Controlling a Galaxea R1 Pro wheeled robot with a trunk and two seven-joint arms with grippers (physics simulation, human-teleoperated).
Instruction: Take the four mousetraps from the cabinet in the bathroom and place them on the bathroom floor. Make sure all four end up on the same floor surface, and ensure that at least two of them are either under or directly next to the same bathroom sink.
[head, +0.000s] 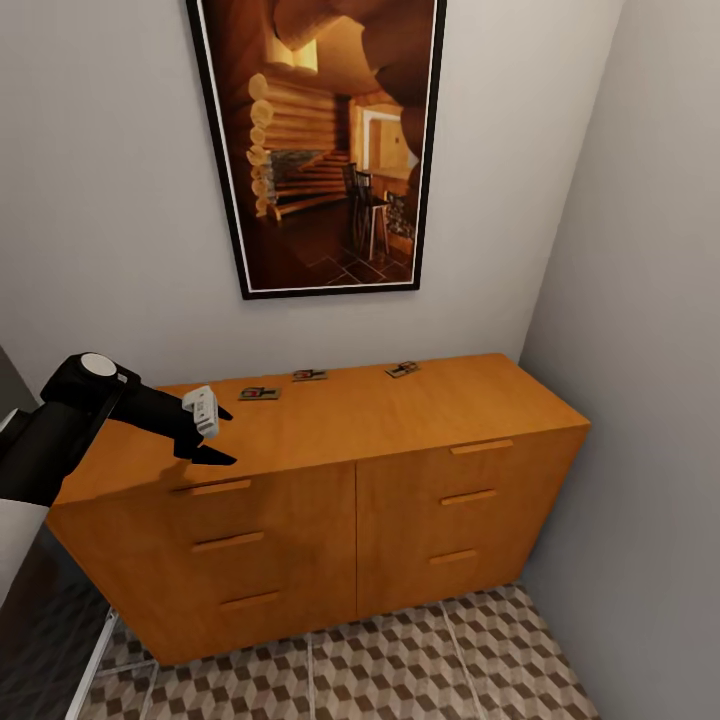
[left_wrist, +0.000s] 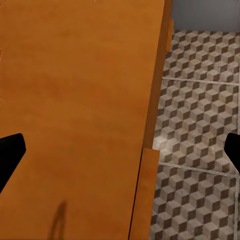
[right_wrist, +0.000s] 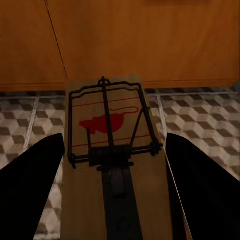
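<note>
The cabinet (head: 340, 480) stands on the bathroom floor (head: 420, 670), its back against the wall and its right end close to the side wall. A framed picture (head: 325, 140) hangs on the wall above it. Three mousetraps lie in a row along the rear of the cabinet top, apart from each other: one (head: 258, 393) toward the left, one (head: 310, 375) near the middle, one (head: 402, 369) right of the middle. The left gripper (head: 210, 440) hangs over the top's front-left part, in front and left of the leftmost trap. In the right wrist view a fourth mousetrap (right_wrist: 112, 150) sits between the right gripper's fingers (right_wrist: 30, 185), above the floor tiles, with the cabinet front beyond it.
</note>
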